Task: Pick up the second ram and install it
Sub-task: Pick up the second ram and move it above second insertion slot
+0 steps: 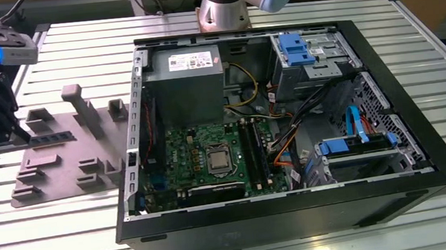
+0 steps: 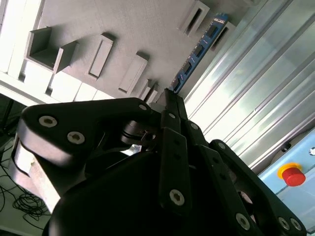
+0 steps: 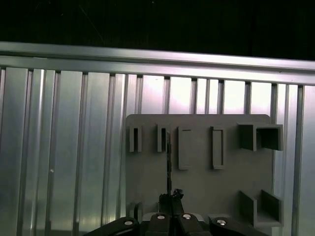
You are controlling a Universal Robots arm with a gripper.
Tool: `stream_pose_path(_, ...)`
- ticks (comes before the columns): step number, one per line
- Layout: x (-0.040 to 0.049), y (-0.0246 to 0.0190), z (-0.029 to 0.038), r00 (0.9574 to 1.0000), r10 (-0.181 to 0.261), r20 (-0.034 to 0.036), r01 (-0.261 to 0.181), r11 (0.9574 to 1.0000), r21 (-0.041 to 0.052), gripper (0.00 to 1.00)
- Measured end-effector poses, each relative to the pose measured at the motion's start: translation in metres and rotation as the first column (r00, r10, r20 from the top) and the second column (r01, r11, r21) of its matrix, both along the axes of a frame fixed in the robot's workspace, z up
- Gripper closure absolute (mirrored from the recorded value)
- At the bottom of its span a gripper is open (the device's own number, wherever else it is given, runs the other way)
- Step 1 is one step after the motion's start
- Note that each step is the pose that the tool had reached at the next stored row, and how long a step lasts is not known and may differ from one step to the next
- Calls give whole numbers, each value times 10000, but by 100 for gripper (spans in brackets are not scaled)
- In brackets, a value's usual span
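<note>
The second ram (image 1: pixel 53 138) is a long dark stick held in the air above the grey fixture plate (image 1: pixel 65 169), at the exterior view's left. My gripper (image 1: pixel 23 136) is at the stick's middle, fingers drawn together on it. In the second wrist view the ram (image 2: pixel 199 51) runs away from the gripper (image 2: pixel 171 94), whose dark fingers meet at its middle. The first wrist view shows the ram (image 3: pixel 169 157) edge-on as a thin dark line ending at the gripper (image 3: pixel 171 195). The ram is lifted clear of the plate.
An open computer case (image 1: pixel 296 215) lies in the middle of the slatted metal table, with the green motherboard (image 1: pixel 200 142) and its long black slots (image 1: pixel 254 152) inside. The fixture plate (image 3: pixel 197 187) carries several raised blocks. A red button (image 2: pixel 294 175) sits beyond the table edge.
</note>
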State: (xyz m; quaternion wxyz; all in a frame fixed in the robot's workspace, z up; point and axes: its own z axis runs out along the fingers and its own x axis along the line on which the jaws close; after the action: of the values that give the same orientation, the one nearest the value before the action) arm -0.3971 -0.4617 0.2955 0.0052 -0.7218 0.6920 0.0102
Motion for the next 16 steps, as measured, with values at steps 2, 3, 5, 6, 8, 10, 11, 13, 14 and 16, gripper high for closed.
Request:
stream_pose_path(2, 0, 0, 18, 10000, 0, 0, 0, 10000, 0, 88)
stream_pose_path(3, 0, 0, 27, 10000, 0, 0, 0, 10000, 0, 88)
stream_pose_path(5, 0, 0, 45, 10000, 0, 0, 0, 10000, 0, 88)
stream_pose_path(6, 0, 0, 55, 10000, 0, 0, 0, 10000, 0, 88)
stream_pose_path(8, 0, 0, 77, 10000, 0, 0, 0, 10000, 0, 88)
stream_pose_path(10, 0, 0, 99, 10000, 0, 0, 0, 10000, 0, 88)
stream_pose_path(11, 0, 0, 108, 10000, 0, -1, 0, 10000, -1, 88)
stream_pose_path(13, 0, 0, 126, 10000, 0, 0, 0, 10000, 0, 88)
stream_pose_path(14, 0, 0, 137, 10000, 0, 0, 0, 10000, 0, 88)
stream_pose_path(16, 0, 0, 157, 10000, 0, 0, 0, 10000, 2, 88)
